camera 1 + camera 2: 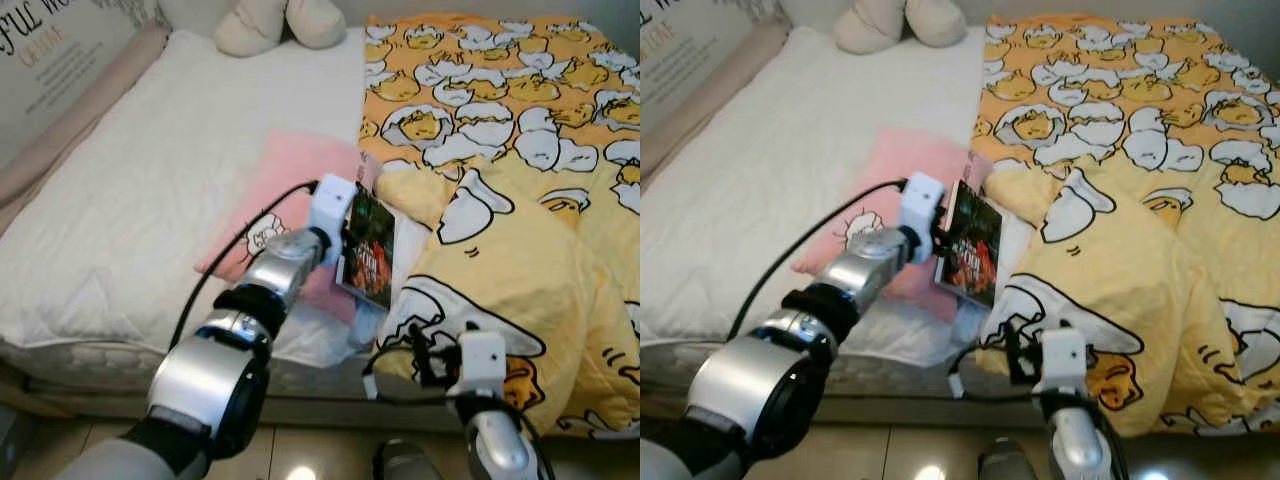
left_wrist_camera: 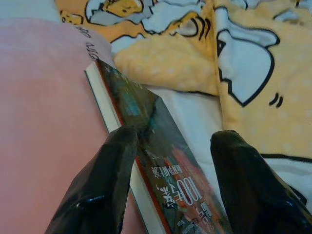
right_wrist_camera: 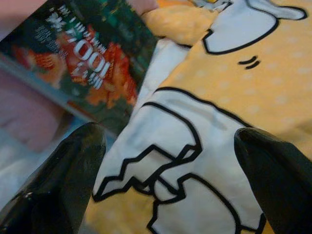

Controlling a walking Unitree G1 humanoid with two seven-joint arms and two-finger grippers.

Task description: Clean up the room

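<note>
My left tool (image 2: 168, 183) straddles the book (image 1: 367, 250), fingers spread either side of its cover, not yet clamped. The book lies tilted on the pink pillow (image 1: 290, 185) beside the blanket (image 1: 500, 230). My right tool (image 3: 170, 180) hangs open near the bed (image 1: 150, 180) edge.

book (image 1: 368, 250) | dark green cover, red-orange picture, white lettering | closed, tilted up on one edge | over the pink pillow's (image 1: 290, 180) edge, beside the yellow blanket (image 1: 520, 250)
</note>
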